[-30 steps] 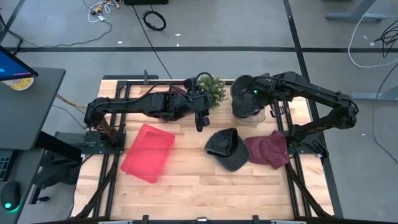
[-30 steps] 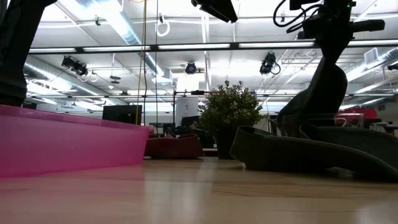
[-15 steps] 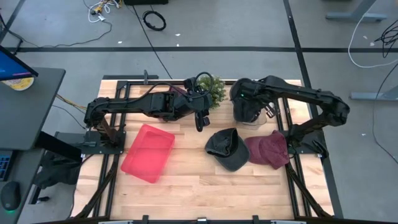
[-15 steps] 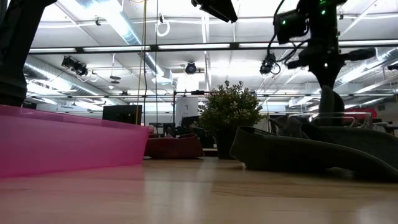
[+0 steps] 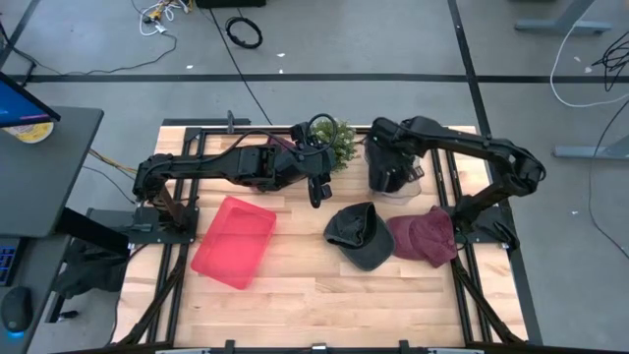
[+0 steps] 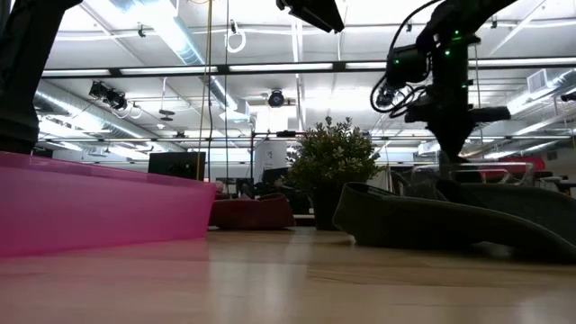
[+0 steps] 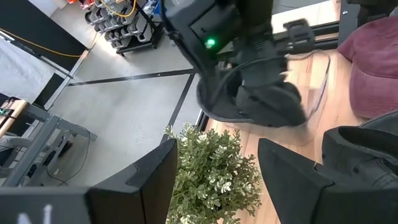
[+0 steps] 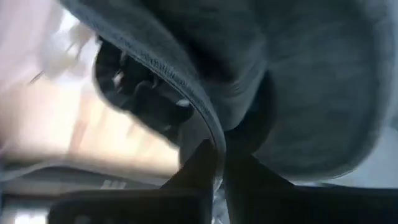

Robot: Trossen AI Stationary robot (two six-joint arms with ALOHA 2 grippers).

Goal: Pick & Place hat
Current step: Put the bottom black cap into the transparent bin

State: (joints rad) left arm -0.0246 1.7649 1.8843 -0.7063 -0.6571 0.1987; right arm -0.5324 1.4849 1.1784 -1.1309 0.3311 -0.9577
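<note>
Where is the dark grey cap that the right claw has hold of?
In the high view, the dark grey cap hangs from the right claw at the table's far right side, over a clear container, right of the small green plant.

My counter (image 5: 295, 295) is pale wood. A pink bin (image 5: 233, 242) lies at its lower left, tilted. A small green plant (image 5: 337, 143) stands at top centre. A black cable coil (image 5: 244, 32) lies on the grey floor (image 5: 393, 39) above. A desk (image 5: 44, 167) fills the left edge.
</note>
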